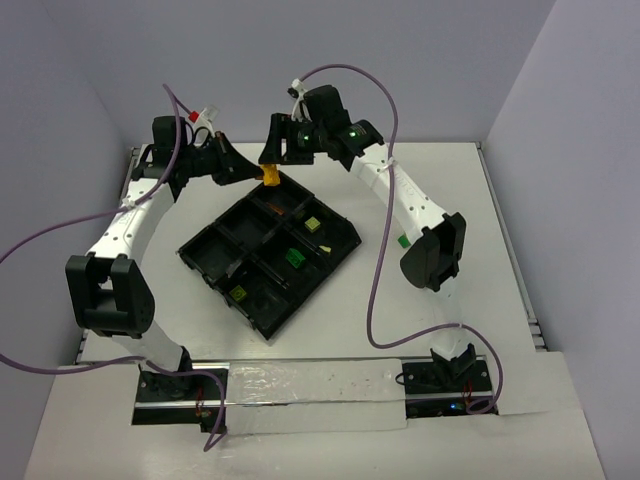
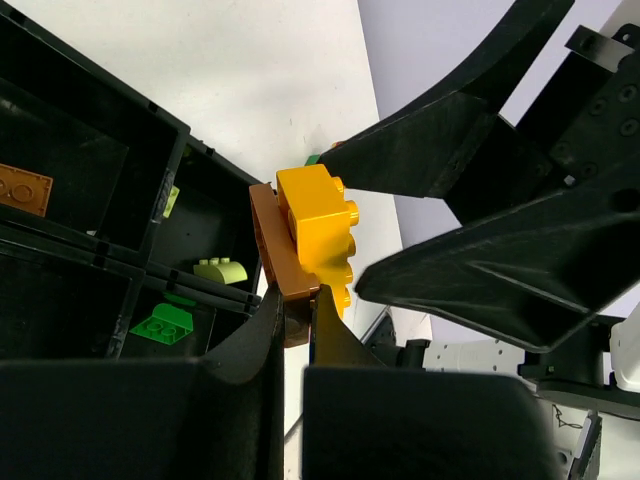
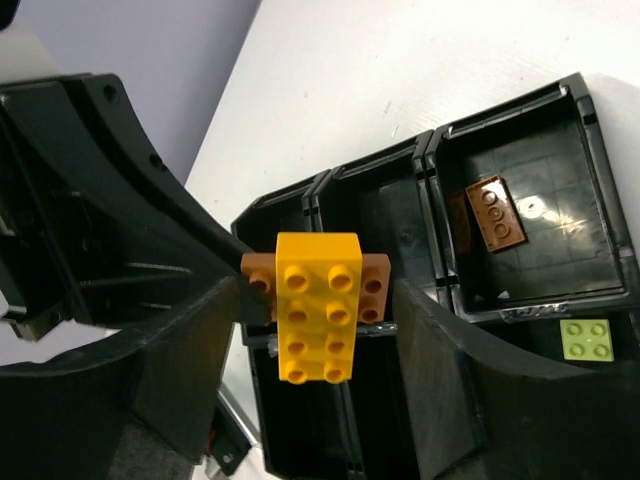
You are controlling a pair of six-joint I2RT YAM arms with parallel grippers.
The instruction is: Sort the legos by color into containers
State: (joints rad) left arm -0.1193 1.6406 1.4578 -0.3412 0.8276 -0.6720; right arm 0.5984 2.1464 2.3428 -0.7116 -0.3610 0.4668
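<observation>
My left gripper (image 2: 298, 312) is shut on an orange-brown flat plate (image 2: 272, 240), and a yellow brick (image 2: 318, 225) is stuck to that plate. The pair hangs above the far corner of the black tray (image 1: 352, 236). My right gripper (image 3: 318, 295) is open and straddles the yellow brick (image 3: 318, 305), one finger on each side, with narrow gaps showing. In the top view the joined legos (image 1: 270, 176) sit between the two grippers. Inside the containers lie a brown plate (image 3: 495, 212), a pale yellow-green brick (image 2: 220, 270) and a green brick (image 2: 165, 325).
The tray sits turned like a diamond in the middle of the white table (image 1: 450, 180). Another yellow-green brick (image 1: 240, 293) lies in a near compartment. Grey walls close in the table at the back and sides. Purple cables loop off both arms.
</observation>
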